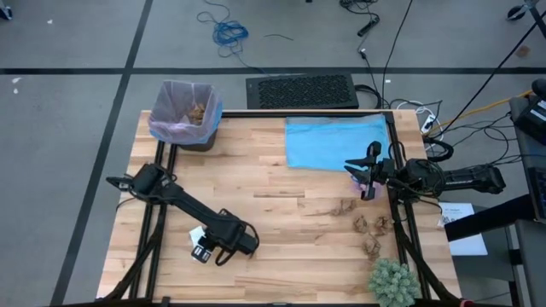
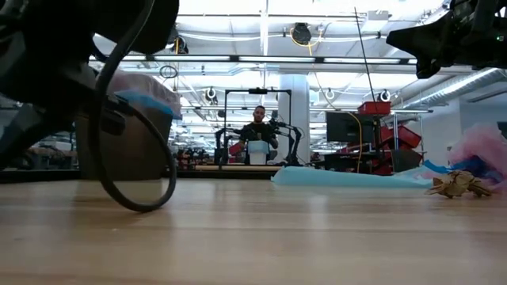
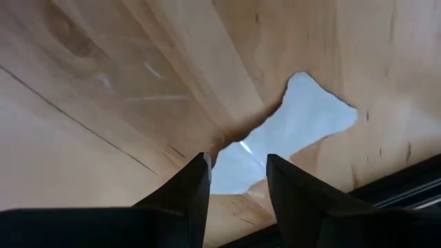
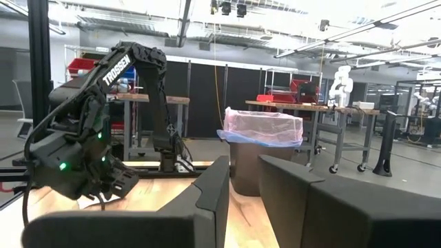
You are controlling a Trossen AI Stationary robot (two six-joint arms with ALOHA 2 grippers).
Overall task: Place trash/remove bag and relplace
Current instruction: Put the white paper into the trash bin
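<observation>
Lower centre of the high view, your left gripper (image 1: 202, 251) hangs fingers apart over a white scrap (image 1: 197, 234); centre it before closing. At right, the right gripper (image 1: 368, 181) idles, fingers narrowly parted, above the brown wads (image 1: 368, 226). Upper left, the lavender bag (image 1: 175, 128) lines the bin (image 1: 202, 141).

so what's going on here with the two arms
A two-arm robot is clearing paper trash into a grey bin lined with a thin lavender-pink plastic bag; a few brown wads already lie inside. The left pincer is low over a white paper scrap on the table's left side, fingers apart. The right pincer hangs by the light blue plastic sheet. More crumpled brown paper wads lie on the table.
</observation>
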